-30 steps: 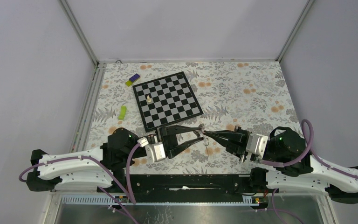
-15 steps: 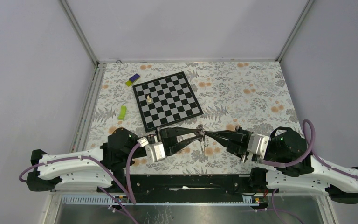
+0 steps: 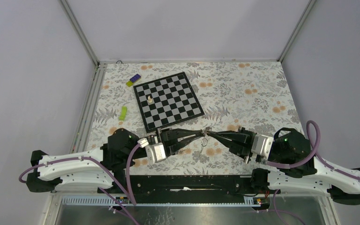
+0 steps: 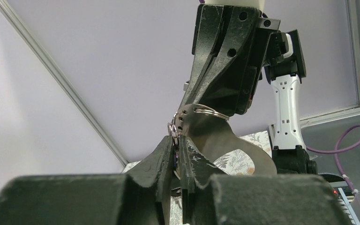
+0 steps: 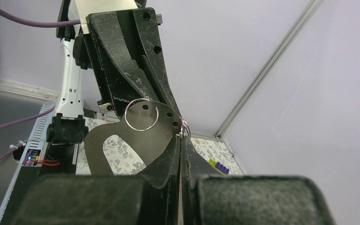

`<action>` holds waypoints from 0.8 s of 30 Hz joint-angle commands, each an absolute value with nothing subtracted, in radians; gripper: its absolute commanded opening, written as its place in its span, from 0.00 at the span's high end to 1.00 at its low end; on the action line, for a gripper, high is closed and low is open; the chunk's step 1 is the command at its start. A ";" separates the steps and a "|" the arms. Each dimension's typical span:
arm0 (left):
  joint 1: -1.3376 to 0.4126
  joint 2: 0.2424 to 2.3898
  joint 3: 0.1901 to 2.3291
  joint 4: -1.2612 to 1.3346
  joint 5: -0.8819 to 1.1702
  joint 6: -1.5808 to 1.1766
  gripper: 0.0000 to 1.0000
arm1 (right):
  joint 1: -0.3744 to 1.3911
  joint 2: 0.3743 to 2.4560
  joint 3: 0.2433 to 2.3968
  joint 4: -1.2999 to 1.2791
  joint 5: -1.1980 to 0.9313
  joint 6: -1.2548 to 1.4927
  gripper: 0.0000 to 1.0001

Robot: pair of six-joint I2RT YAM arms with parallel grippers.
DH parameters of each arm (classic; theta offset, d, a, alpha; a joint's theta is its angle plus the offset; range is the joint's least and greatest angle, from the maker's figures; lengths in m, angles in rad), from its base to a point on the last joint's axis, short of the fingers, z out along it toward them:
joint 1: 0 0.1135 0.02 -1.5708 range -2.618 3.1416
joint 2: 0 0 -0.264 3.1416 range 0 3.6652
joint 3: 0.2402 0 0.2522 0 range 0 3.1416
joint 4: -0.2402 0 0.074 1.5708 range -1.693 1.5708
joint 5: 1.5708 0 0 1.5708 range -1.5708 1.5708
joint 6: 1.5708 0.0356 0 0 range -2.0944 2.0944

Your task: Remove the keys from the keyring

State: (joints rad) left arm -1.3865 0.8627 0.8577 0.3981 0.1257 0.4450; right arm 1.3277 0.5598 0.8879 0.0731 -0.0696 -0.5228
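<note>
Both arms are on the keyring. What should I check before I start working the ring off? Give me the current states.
1. Right gripper shut on the flat metal piece: ok.
2. Left gripper fully clamped: cannot tell; there is a thin gap with metal between the jaws.
3. Wire ring threaded through the piece and in view: ok.
4. Room between the two grippers: not ok; their tips almost meet.

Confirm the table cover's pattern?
Floral: grey leaves and orange blossoms on a white table cover; clearest in the top external view.
</note>
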 commanded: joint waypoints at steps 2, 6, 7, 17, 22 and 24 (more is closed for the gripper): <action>-1.385 0.841 0.865 0.447 0.116 0.439 0.94 | 1.328 0.547 0.904 0.129 -0.059 -0.521 1.00; -1.386 0.836 0.864 0.443 0.116 0.438 0.97 | 1.328 0.542 0.900 0.123 -0.046 -0.525 1.00; -1.385 0.835 0.864 0.441 0.117 0.437 0.97 | 1.329 0.541 0.899 0.122 -0.041 -0.527 1.00; -1.386 0.831 0.870 0.430 0.137 0.448 0.99 | 1.329 0.535 0.871 0.149 0.054 -0.541 1.00; -1.386 0.831 0.871 0.430 0.153 0.458 1.00 | 1.328 0.536 0.851 0.157 0.081 -0.540 1.00; -1.385 0.831 0.873 0.430 0.159 0.461 1.00 | 1.328 0.534 0.844 0.161 0.089 -0.536 1.00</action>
